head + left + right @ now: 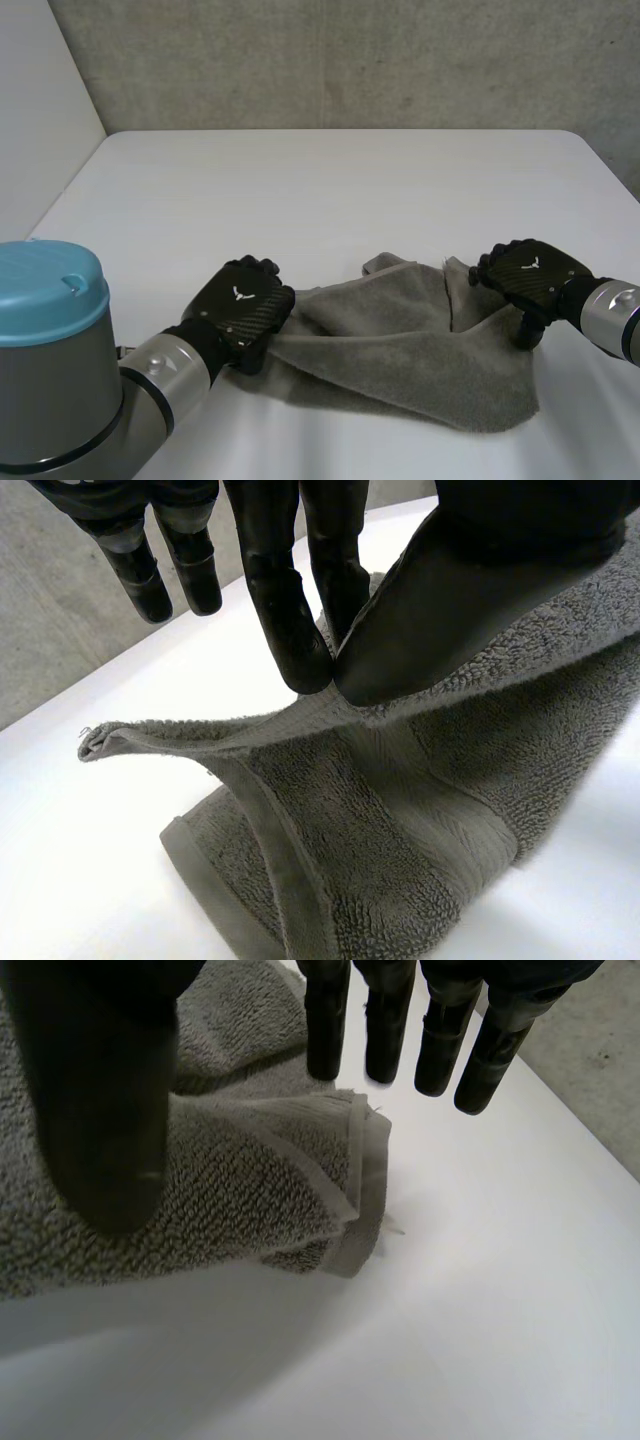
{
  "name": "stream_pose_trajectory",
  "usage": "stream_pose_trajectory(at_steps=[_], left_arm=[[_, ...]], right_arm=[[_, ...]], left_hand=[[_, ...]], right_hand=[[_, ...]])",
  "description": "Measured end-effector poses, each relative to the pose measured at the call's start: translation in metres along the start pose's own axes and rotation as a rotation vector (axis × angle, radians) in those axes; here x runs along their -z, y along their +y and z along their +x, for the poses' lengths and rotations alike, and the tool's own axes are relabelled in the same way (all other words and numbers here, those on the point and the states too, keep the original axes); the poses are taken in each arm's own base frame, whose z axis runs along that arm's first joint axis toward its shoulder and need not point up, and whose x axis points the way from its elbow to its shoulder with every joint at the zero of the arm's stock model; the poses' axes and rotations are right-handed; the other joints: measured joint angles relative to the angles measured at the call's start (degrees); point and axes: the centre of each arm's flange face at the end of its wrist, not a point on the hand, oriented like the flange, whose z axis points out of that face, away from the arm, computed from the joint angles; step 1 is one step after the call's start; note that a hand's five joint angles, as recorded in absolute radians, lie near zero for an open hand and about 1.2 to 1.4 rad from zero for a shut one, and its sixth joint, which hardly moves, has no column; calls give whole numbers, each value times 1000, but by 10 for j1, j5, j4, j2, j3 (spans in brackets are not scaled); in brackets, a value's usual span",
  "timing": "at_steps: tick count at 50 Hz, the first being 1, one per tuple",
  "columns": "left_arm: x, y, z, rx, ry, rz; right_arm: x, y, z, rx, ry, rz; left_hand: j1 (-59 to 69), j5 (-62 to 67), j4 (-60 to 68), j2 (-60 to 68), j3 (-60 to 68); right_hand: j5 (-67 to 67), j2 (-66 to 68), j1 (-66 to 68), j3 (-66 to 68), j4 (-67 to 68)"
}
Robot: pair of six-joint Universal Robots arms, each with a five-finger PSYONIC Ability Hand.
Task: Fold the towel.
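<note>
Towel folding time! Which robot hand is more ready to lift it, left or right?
Left, probably. The left hand already pinches the towel at its edge between thumb and fingers. The right hand has straight fingers over a corner, gripping nothing yet.

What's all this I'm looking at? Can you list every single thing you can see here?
Towel: one, grey, rumpled on the table's near part, between the two hands.
Table: one, white, under everything.
Wall: one, grey and rough, behind the table.
Arms: two, grey, the left arm with a light-blue cap, the right arm at the towel's right.
Left hand: one, black, pinching the towel's left edge between thumb and fingers.
Right hand: one, black, at the towel's right edge.
</note>
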Motion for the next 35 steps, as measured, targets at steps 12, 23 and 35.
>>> stream_pose_trajectory(at_steps=[12, 23, 35], left_arm=[[12, -6, -14, 13, -56, 26], [20, -7, -20, 19, -79, 33], [6, -12, -41, 24, -132, 45]], right_arm=[[7, 4, -7, 72, -64, -63], [29, -5, -23, 111, -228, -108], [33, -58, -23, 236, -233, 151]], left_hand=[[0, 0, 0, 1, 0], [0, 0, 0, 2, 0], [0, 0, 0, 2, 0]], right_hand=[[205, 204, 208, 0, 0], [514, 497, 509, 0, 0], [514, 497, 509, 0, 0]])
